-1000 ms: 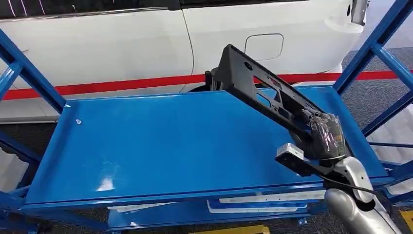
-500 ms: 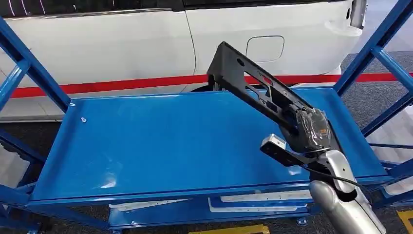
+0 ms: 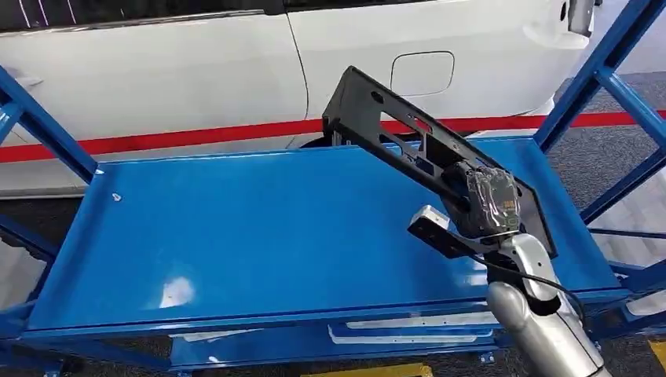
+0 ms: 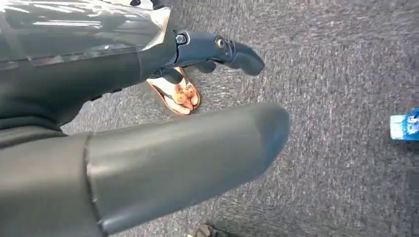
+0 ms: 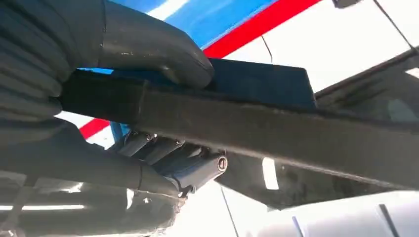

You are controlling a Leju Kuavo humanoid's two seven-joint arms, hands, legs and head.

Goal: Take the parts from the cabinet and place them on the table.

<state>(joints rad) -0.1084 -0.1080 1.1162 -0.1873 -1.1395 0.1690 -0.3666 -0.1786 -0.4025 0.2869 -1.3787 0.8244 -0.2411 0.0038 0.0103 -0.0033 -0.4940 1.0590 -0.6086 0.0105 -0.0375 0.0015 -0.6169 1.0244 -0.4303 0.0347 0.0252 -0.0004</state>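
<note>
A long black plastic part (image 3: 393, 129) with cut-out openings slants up over the right half of the blue cabinet shelf (image 3: 259, 228), clear of its surface. My right hand (image 3: 487, 203), in a clear plastic cover, grips its near end. In the right wrist view the thumb (image 5: 148, 44) lies over the black part (image 5: 296, 133) and the darker fingers (image 5: 188, 165) curl beneath it. My left hand (image 4: 148, 148) hangs over grey carpet with nothing in it, its fingers apart.
Blue slanted frame bars (image 3: 597, 78) flank the shelf on both sides. A white car (image 3: 196, 71) with a red belt in front of it stands right behind. Pale flat strips (image 3: 408, 334) lie on the lower shelf. A sandal (image 4: 178, 96) and a blue object (image 4: 405, 126) are on the carpet.
My right hand has carried the black part a little to the left and farther over the shelf. The view itself has shifted slightly.
</note>
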